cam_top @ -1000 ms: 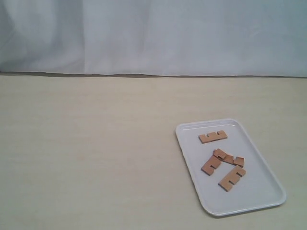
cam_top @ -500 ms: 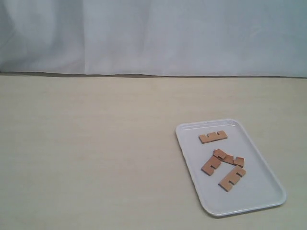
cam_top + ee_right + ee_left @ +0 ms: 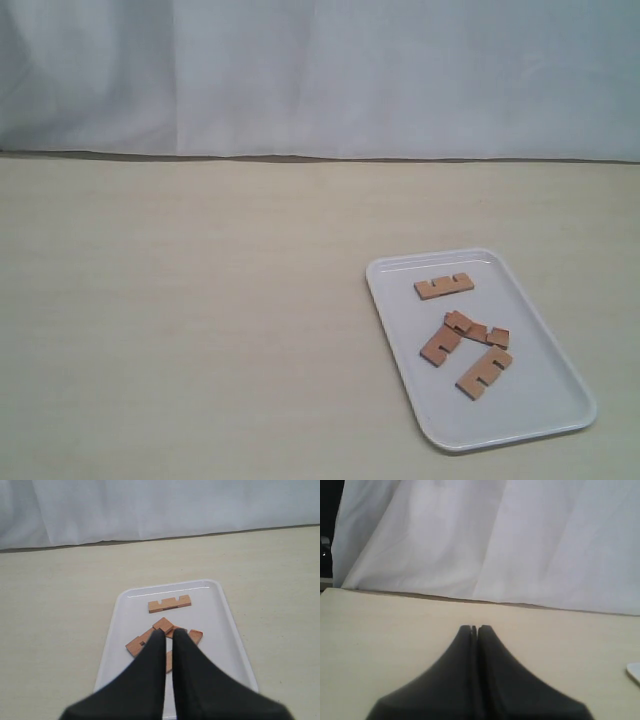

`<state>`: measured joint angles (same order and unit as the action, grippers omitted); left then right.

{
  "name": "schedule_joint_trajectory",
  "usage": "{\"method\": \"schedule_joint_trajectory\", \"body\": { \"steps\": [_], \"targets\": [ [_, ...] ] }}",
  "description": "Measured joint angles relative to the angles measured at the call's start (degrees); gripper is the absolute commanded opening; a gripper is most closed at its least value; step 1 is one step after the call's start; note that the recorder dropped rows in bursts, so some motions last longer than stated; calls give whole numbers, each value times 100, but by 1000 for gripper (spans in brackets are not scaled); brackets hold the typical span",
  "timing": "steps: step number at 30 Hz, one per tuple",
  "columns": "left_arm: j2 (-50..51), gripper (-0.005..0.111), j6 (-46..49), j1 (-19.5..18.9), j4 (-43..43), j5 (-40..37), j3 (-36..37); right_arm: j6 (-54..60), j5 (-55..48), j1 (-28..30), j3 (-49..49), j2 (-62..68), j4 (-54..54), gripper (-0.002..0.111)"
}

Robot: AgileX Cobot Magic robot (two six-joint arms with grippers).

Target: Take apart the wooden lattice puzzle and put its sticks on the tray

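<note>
white curtain (image 3: 320,70) behind, pale bench (image 3: 200,330) in front. across the last second we see no change in the exterior view: the same four sticks (image 3: 484,372) on the tray (image 3: 545,395), same poses, no arm in shot. the tray sits on the right, near side of the bench. the lone stick (image 3: 444,286) lies toward the tray's far end. the other three cluster mid-tray, two of them meeting at a corner; touching or overlapping, we can't tell. there's no assembled lattice puzzle in any view, and no stick off the tray.

left tool (image 3: 475,629): jaws pressed together, empty, over bare bench, with only a tray corner at the edge of its view. right tool (image 3: 167,632): jaws together bar a hairline gap, empty, with the tray and sticks ahead of it.

our read: teardown and placement look complete, the scene is static and the arms are parked. nothing left to pick.
</note>
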<state>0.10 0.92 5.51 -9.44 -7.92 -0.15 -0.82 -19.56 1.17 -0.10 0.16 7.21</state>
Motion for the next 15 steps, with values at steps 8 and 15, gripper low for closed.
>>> {"method": "schedule_joint_trajectory", "body": {
  "steps": [8, 15],
  "targets": [
    [0, 0, -47, 0, 95, -722, 0, 0, 0, 0, 0, 0, 0, 5],
    [0, 0, -92, 0, 207, -1109, 0, 0, 0, 0, 0, 0, 0, 5]
  ]
}}
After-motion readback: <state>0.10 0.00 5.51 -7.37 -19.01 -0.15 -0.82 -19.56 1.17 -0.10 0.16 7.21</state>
